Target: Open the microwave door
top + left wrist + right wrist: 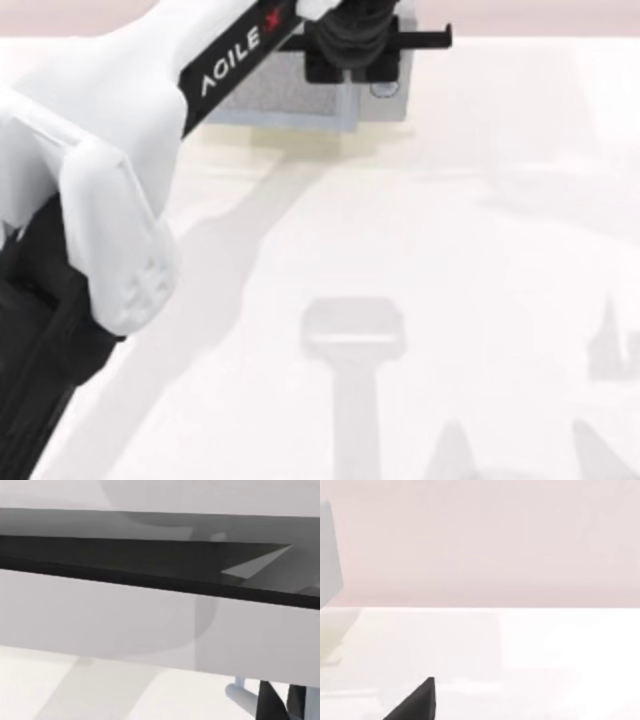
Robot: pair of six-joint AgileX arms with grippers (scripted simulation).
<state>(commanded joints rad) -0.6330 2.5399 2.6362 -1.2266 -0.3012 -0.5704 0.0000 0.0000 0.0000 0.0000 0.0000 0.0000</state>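
Note:
The microwave (290, 102) is a light-grey box at the far middle of the table. My left arm reaches over it, and my left gripper (350, 55) hangs at its front, next to the knob panel (383, 88). In the left wrist view the microwave door (125, 615) fills the picture as a pale panel, with a dark gap above it. Its bar handle (242, 696) runs in between the two dark fingers (270, 705). My left gripper (285, 706) is shut on that handle.
My right gripper (422, 702) is parked out of the top view; its wrist view shows bare white table (530, 650) and a grey side of the microwave (327, 555). Arm shadows lie across the table (450, 250).

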